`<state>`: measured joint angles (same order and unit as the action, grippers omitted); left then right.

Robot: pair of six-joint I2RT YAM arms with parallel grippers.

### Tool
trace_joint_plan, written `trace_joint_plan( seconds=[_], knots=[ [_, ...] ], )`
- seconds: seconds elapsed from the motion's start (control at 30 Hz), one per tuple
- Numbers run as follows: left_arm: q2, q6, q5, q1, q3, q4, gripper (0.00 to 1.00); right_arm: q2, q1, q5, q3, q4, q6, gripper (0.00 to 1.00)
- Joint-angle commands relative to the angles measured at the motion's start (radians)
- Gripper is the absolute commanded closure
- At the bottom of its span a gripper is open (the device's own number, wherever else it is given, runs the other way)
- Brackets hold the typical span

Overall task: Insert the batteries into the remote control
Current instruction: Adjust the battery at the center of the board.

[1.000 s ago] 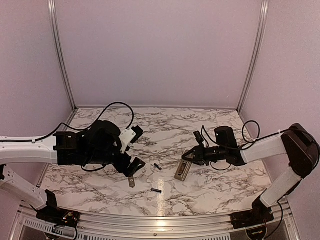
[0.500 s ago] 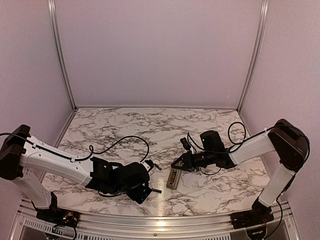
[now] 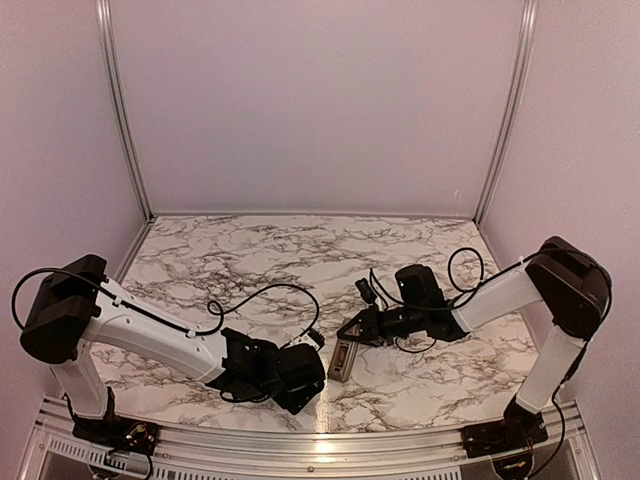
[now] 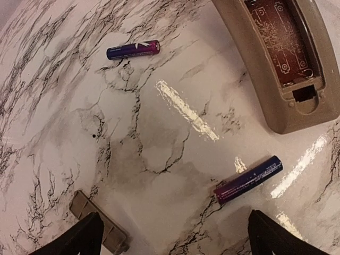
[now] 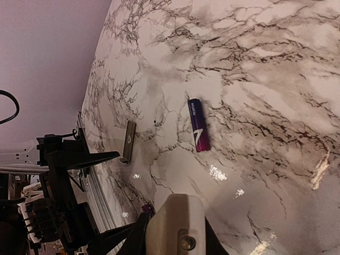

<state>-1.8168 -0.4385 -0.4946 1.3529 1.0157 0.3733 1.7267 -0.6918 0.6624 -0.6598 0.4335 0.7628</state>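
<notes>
The remote control (image 4: 281,58) lies back-up, tan-grey, its battery recess open and showing a reddish board. My right gripper (image 5: 172,234) is shut on one end of it (image 5: 175,223); in the top view this gripper (image 3: 352,331) sits at the remote's (image 3: 341,362) far end. My left gripper (image 4: 175,241) is open and empty, low over the table. One purple-blue battery (image 4: 248,179) lies just ahead of its right fingertip (image 4: 271,236). A second battery (image 4: 133,49) lies farther off and shows in the right wrist view (image 5: 197,125). In the top view the left gripper (image 3: 305,380) hides the near battery.
The loose battery cover (image 4: 101,223) lies by my left fingertip and shows in the right wrist view (image 5: 127,141). The marble table's front metal rail (image 3: 320,440) runs just below the left gripper. Cables loop over both arms.
My left arm has swung down from a raised pose to low over the front of the table by the near battery. My right gripper has slid the remote leftward.
</notes>
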Motion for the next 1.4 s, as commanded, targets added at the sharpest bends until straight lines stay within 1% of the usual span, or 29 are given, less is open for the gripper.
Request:
trace_joint_plan(
  seconds=[0.0, 0.37, 0.7, 0.77, 0.87, 0.93, 1.0, 1.13, 1.23, 1.37],
  knots=[
    [-0.055, -0.010, -0.054, -0.010, 0.044, 0.051, 0.01, 0.025, -0.018, -0.007, -0.029, 0.028, 0.008, 1.00],
    [-0.052, 0.006, -0.070, -0.052, 0.047, 0.016, 0.01, 0.061, -0.046, -0.004, -0.019, 0.073, 0.032, 1.00],
    [-0.054, 0.026, -0.033, -0.085, 0.058, -0.040, 0.01, 0.087, -0.075, 0.006, -0.011, 0.120, 0.066, 1.00],
    [-0.041, 0.016, -0.024, -0.094, 0.052, -0.042, 0.01, 0.080, -0.075, 0.007, -0.015, 0.109, 0.059, 1.00],
    [0.022, -0.016, -0.007, -0.105, 0.024, -0.049, 0.02, 0.060, -0.074, 0.006, -0.014, 0.087, 0.045, 1.00],
    [0.085, -0.040, 0.023, -0.104, -0.005, -0.077, 0.08, 0.042, -0.067, 0.008, -0.004, 0.083, 0.039, 1.00],
    [0.143, -0.083, 0.059, -0.105, -0.030, -0.101, 0.16, 0.020, -0.051, 0.015, 0.010, 0.081, 0.036, 1.00],
    [0.201, -0.160, 0.119, -0.086, -0.055, -0.102, 0.30, -0.042, -0.012, 0.015, 0.034, 0.047, 0.009, 1.00],
    [0.203, -0.252, 0.160, -0.067, -0.067, -0.106, 0.38, -0.083, 0.009, 0.013, 0.041, 0.009, -0.012, 1.00],
    [0.166, -0.364, 0.192, -0.031, -0.057, -0.124, 0.45, -0.124, 0.035, 0.007, 0.046, -0.036, -0.039, 1.00]
  ],
)
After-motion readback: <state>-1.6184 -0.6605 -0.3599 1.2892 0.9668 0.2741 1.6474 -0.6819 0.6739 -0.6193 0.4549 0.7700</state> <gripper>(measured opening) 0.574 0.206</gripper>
